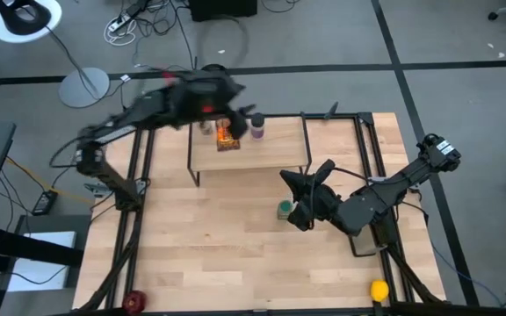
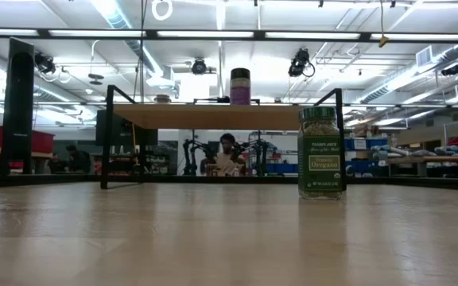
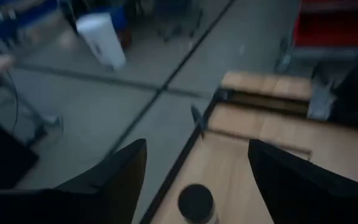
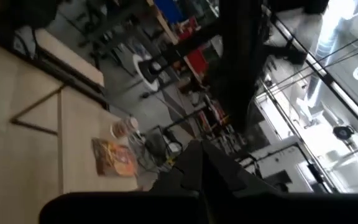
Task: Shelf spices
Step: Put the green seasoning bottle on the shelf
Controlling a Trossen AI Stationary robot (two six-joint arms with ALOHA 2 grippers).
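The shelf stands at the table's far middle. On its board lie a brown-orange packet, a dark-lidded purple-labelled jar and a tiny pale-capped jar. The green-lidded jar stands upright on the tabletop in front of the shelf. My left gripper hovers open above the shelf's far edge, with the dark-lidded jar below and between its fingers, apart from them. My right gripper is shut and empty, raised above the table just beyond the green-lidded jar.
A yellow ball sits at the table's near right corner and a red object at the near left. Black frame rails run along the table's sides. Bare tabletop lies in front of the shelf.
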